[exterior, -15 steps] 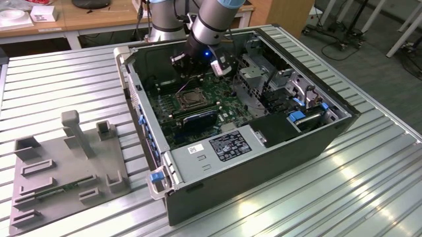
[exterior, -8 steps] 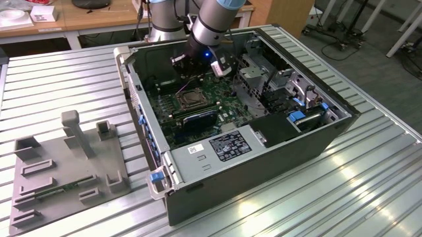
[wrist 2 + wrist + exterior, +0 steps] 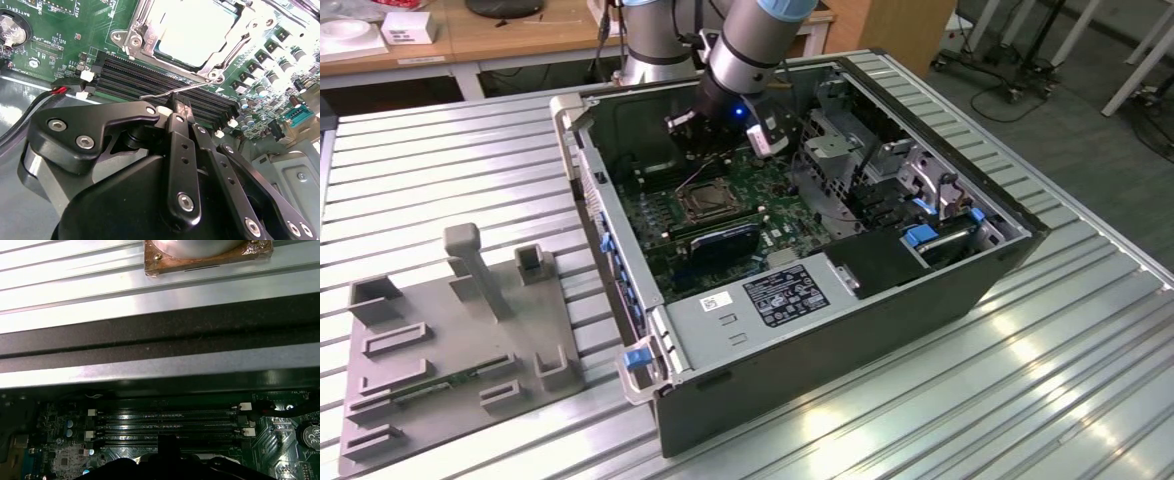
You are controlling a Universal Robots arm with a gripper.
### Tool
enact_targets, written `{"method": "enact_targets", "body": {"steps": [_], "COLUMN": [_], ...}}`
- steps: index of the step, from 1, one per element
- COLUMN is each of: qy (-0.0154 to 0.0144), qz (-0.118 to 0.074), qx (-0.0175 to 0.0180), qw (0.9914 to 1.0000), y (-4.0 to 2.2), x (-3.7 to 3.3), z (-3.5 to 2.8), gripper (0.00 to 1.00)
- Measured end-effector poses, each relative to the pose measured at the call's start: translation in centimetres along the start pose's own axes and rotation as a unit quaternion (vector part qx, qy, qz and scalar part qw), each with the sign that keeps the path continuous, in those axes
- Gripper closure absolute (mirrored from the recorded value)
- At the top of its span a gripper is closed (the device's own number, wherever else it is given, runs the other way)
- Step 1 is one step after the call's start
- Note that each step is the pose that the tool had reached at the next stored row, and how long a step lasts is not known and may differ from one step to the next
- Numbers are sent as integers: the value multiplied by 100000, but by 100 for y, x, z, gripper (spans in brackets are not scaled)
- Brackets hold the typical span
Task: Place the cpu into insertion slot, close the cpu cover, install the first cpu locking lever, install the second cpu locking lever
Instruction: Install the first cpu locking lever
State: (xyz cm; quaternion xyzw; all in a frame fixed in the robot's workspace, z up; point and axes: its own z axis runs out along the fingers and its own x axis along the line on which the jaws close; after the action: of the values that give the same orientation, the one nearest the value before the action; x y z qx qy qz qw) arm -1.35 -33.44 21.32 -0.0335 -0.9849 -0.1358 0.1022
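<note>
The cpu [image 3: 192,27], a pale square chip, lies in the insertion slot [image 3: 707,201] on the green board inside the open computer case. The silvery cpu cover [image 3: 145,40] lies flat around it, its cut-out showing the chip. A thin silvery locking lever [image 3: 160,93] stands out over the black memory slots [image 3: 150,75] beside the socket. My gripper [image 3: 181,106] is shut, its black fingertips right at this lever; they do not pinch it. In the exterior view the gripper [image 3: 716,150] hangs just behind the socket, low in the case.
The case wall [image 3: 594,170] and the drive cage [image 3: 907,200] hem in the board. A red and black cable [image 3: 60,90] runs near the gripper's links. A grey fixture plate [image 3: 454,340] lies on the ribbed metal table [image 3: 1067,380] at the exterior view's left.
</note>
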Motion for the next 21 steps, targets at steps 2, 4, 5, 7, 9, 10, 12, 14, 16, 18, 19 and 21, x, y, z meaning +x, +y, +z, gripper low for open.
{"method": "enact_targets", "body": {"steps": [2,4,5,7,9,10,12,14,16,18,19,21], "qy": [2,0,-1,-1,4,4,1,4,0,7,5,3], "qz": [0,0,-7,0,-7,-4,-3,-7,-8,-6,-8,-4], "qx": [1,1,-13,-15,-29,-31,-31,-35,-34,-28,-34,-30], "qw": [100000,100000,100000,100000,100000,100000,100000,100000,100000,100000,100000,100000], "y": [0,0,0,-2,-9,-9,-9,-10,-11,-14,-16,-18], "x": [0,-2,-3,-3,-3,-3,-3,-3,-3,-5,-6,-7], "z": [0,0,0,0,-3,-3,-3,-3,-1,4,7,11], "gripper": [89,89,89,89,89,89,89,89,89,89,89,89]}}
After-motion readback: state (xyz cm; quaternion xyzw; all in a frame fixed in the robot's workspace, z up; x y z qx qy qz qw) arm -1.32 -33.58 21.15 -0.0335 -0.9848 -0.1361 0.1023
